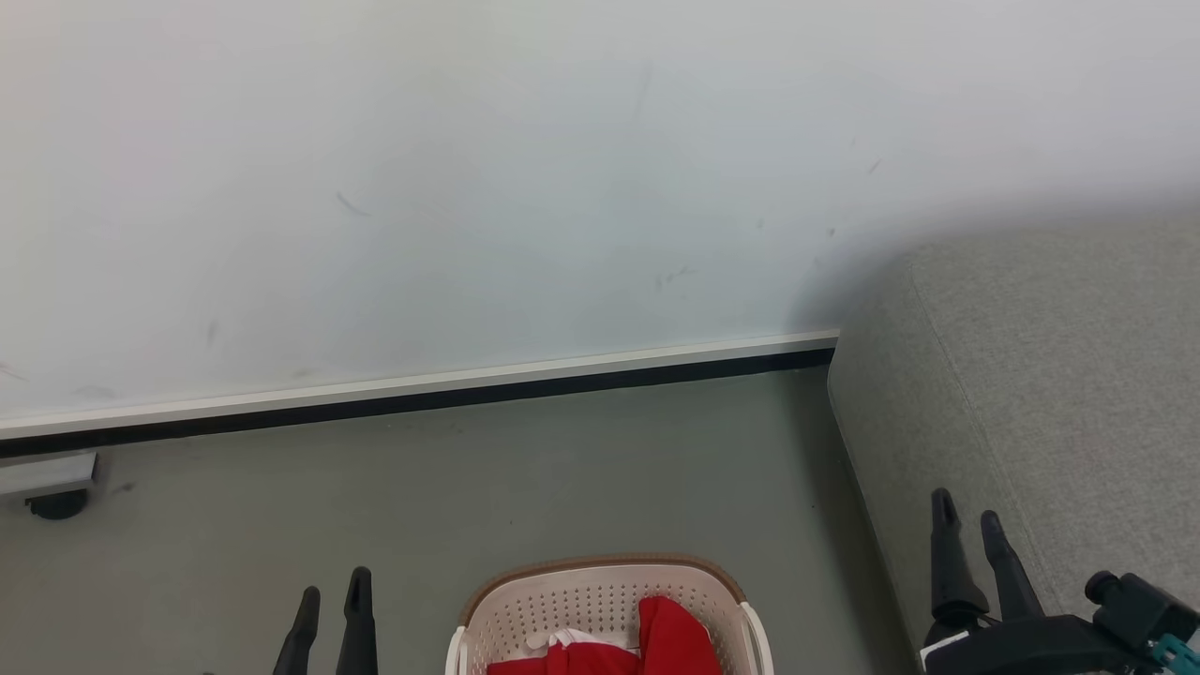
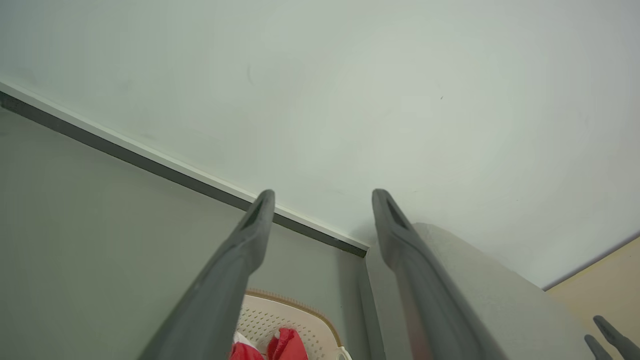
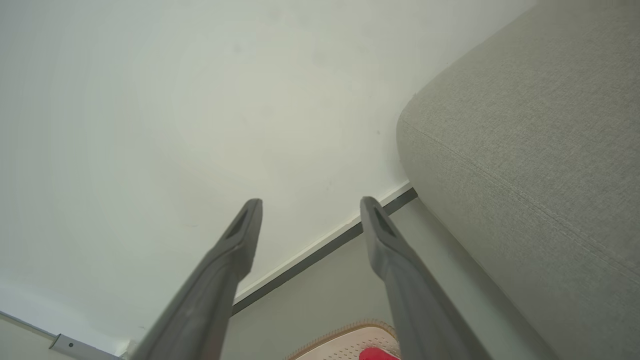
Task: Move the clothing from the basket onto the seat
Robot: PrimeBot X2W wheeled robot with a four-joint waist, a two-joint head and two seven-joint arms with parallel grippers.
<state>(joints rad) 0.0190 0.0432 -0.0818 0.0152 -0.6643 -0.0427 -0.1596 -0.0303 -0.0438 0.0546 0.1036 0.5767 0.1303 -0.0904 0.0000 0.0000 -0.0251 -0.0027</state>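
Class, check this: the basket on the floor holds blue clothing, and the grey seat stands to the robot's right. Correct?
No: the clothing in the basket is red, not blue, as the head view shows. The rest holds.

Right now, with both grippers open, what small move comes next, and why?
Likely lower the left gripper onto the red clothing in the basket: it stands open and empty beside the basket, while the right gripper, also open, is over by the seat.
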